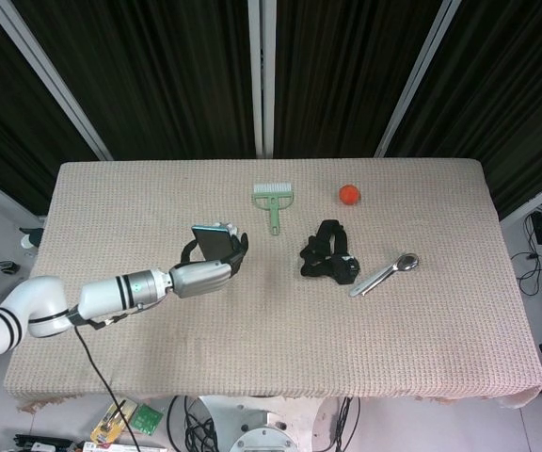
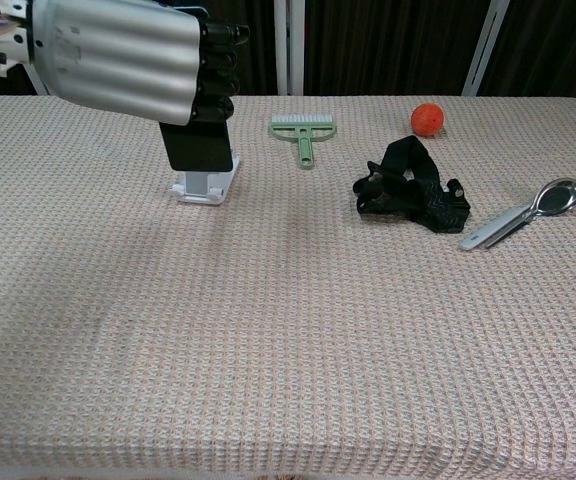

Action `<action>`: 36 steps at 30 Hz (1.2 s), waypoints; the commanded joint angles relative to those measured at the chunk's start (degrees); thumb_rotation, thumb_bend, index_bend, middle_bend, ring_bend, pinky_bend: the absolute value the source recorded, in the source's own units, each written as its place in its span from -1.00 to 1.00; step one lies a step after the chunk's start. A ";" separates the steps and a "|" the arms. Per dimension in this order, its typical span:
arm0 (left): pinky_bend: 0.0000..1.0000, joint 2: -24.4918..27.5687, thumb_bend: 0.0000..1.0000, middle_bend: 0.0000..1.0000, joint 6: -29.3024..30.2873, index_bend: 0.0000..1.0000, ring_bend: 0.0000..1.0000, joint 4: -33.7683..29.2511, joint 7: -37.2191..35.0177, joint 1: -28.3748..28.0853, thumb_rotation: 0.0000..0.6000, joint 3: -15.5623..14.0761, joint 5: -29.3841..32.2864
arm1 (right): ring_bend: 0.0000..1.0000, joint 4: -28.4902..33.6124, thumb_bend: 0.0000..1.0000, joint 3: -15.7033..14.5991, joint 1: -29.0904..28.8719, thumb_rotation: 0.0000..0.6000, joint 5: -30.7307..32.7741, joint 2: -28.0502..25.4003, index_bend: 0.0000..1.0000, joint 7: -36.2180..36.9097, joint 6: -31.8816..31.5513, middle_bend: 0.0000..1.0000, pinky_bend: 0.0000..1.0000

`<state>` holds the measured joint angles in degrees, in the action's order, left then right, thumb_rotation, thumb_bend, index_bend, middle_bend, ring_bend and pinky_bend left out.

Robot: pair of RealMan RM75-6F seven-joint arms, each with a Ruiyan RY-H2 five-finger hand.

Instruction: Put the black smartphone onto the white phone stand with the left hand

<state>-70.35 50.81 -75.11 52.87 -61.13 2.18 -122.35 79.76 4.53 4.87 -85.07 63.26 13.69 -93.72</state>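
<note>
My left hand (image 2: 128,62) grips the black smartphone (image 2: 198,147), holding it upright directly over the white phone stand (image 2: 206,186). Only the stand's base shows below the phone in the chest view; whether the phone touches the stand I cannot tell. In the head view the left hand (image 1: 207,271) and the phone (image 1: 211,241) cover the stand almost fully. My right hand shows only at the right edge of the head view.
A green brush (image 2: 305,133) lies behind the stand to the right. An orange ball (image 2: 427,118) sits at the back right. A black strap bundle (image 2: 409,187) and a metal spoon (image 2: 523,214) lie right of centre.
</note>
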 commanded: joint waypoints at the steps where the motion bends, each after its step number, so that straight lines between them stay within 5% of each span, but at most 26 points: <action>1: -0.53 -1.43 -0.18 0.14 -0.19 0.03 -0.17 2.32 -1.85 -1.58 1.00 0.34 -0.13 | -1.00 -0.65 -0.83 0.10 0.02 1.00 0.34 0.18 -1.00 0.48 0.30 -1.00 -1.00; 18: -0.53 -10.25 -0.12 0.05 7.75 0.05 -0.25 18.21 -12.02 -4.66 1.00 -3.94 -2.66 | -1.00 -2.40 -0.83 -0.26 0.96 1.00 0.24 0.07 -1.00 5.73 0.33 -1.00 -1.00; 36: -0.53 -11.17 -0.11 0.06 9.94 0.05 -0.26 23.80 -14.64 -3.54 1.00 -8.51 -1.49 | -1.00 1.24 -0.83 -0.65 0.40 1.00 -1.04 -1.21 -1.00 4.34 1.14 -1.00 -1.00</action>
<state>-81.41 60.52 -51.47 38.40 -64.72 -6.20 -123.90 80.78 3.94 5.40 -86.10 62.18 19.25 -92.70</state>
